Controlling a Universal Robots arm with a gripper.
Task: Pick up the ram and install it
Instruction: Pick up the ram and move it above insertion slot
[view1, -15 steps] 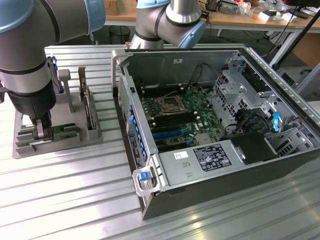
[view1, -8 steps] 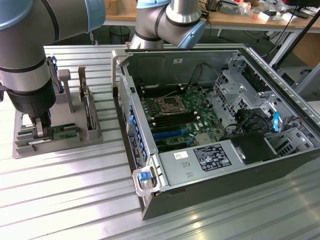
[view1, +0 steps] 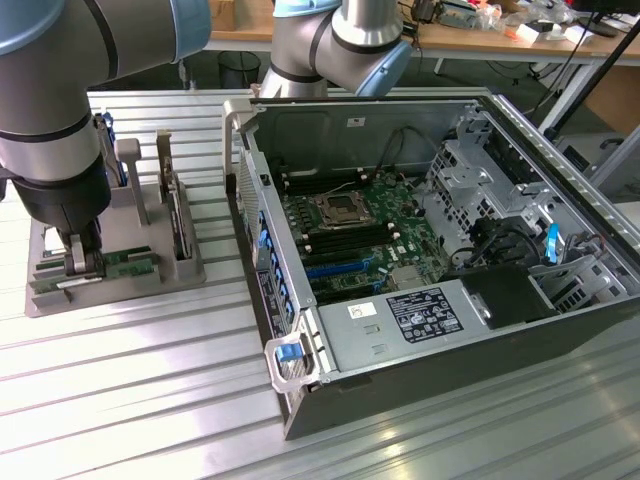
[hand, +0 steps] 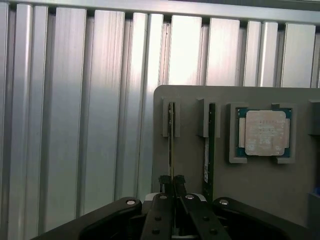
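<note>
Wrist view: gripper (hand: 171, 181) clamped tight on ram (hand: 171, 135), which stands edge-on in gray holder (hand: 190, 160) slot. Second stick (hand: 211, 145) just beside gripper, processor (hand: 265, 132) beyond that. Exterior view adds: arm (view1: 60, 150) low over holder, open computer case (view1: 450, 390) well apart from gripper.
</note>
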